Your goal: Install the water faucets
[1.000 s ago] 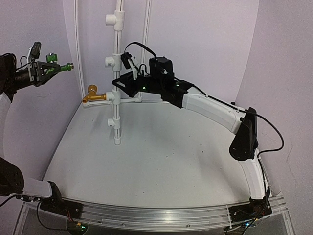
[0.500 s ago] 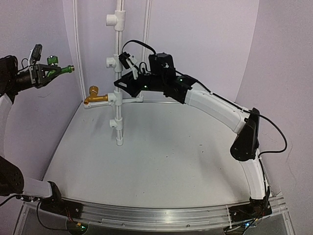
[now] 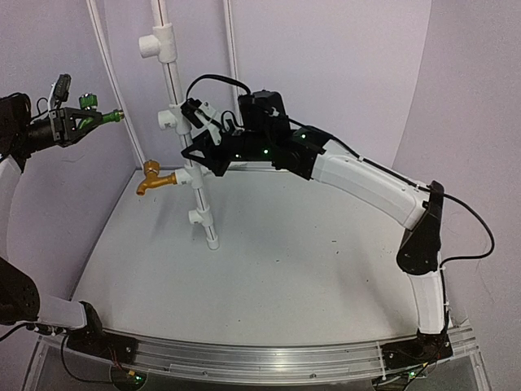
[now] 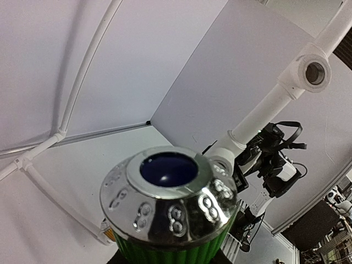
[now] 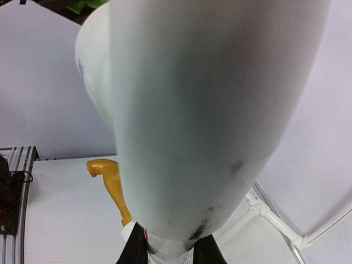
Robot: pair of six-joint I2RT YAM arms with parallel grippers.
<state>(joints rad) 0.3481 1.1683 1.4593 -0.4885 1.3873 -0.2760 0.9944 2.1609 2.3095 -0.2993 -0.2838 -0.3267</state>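
Left of the white pipe stand (image 3: pixel 175 98) and well apart from it, the green faucet (image 3: pixel 99 115) is clamped in the left tool (image 3: pixel 81 120). The jaws are drawn narrow on its body, and its slim end points right, toward the stand. It hangs in the air at about the level of the stand's second T-fitting (image 3: pixel 171 119). In the left wrist view its round handle (image 4: pixel 169 203) fills the lower frame: a glossy green ribbed rim under an embossed chrome cap with a dark blue middle.

The right tool (image 3: pixel 194 151) is closed around the stand's upright, just below that second fitting. In the right wrist view the pipe blurs across nearly the whole frame, with black fingers (image 5: pixel 135 250) either side of it at the bottom edge. The stand leans, its top toward the left and its foot further right, low over the desk (image 3: pixel 285 269). Whether the foot touches the desk I cannot tell.

The brass faucet (image 3: pixel 155 175) sits in the left-facing socket of the third fitting (image 3: pixel 187 174), on the stand's left side — golden, with its spout turned down. The top fitting (image 3: pixel 156 42) shows what looks like a hollow, open socket in the left wrist view.
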